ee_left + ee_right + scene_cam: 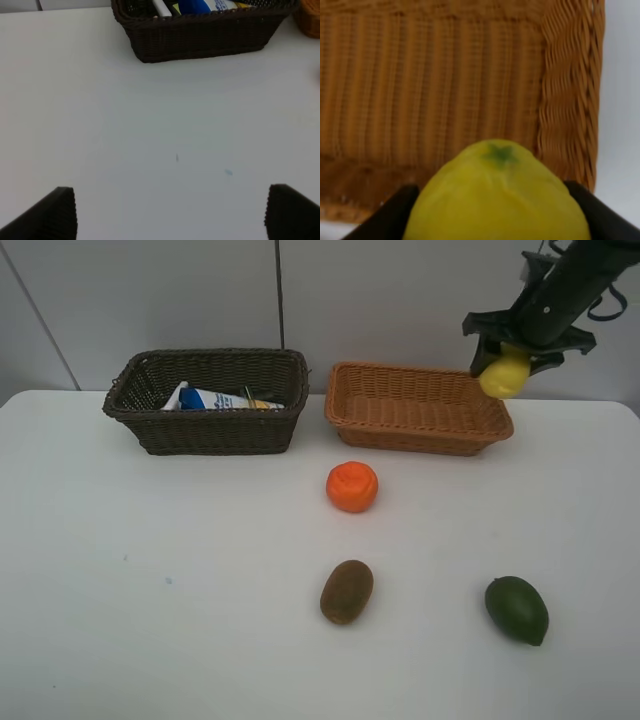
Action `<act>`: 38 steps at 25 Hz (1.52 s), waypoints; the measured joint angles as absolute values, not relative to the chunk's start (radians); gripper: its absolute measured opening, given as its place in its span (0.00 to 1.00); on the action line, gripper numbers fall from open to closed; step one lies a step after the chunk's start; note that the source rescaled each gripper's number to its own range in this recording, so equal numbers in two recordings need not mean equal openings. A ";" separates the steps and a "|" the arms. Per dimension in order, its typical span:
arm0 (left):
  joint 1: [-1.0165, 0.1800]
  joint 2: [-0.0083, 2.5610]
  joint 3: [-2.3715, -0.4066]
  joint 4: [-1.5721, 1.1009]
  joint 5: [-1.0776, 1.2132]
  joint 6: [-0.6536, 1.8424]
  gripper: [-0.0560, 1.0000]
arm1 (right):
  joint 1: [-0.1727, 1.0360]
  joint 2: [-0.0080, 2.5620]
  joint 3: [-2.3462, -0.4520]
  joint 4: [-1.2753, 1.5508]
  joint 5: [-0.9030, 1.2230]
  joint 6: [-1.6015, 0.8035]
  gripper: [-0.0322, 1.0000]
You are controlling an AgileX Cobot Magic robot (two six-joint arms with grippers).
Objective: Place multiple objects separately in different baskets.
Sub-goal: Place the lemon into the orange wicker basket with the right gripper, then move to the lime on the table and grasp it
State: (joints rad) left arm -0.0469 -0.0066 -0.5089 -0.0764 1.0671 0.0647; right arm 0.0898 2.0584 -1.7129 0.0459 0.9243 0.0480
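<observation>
My right claw is squeezing the lemon up in the air over the right end of the light basket, close to its rim. My left claw is wide open with nothing in it. If I let go here, the round lemon might hit the rim, bounce out and roll across the table.

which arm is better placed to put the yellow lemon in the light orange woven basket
Right. The right gripper is shut on the yellow lemon, held over one end of the light orange woven basket. The left gripper is open over bare white table.
</observation>
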 joint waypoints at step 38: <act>-0.047 -0.007 -0.509 -0.076 1.067 0.065 0.99 | 0.380 1.498 -0.822 0.029 1.047 0.151 0.96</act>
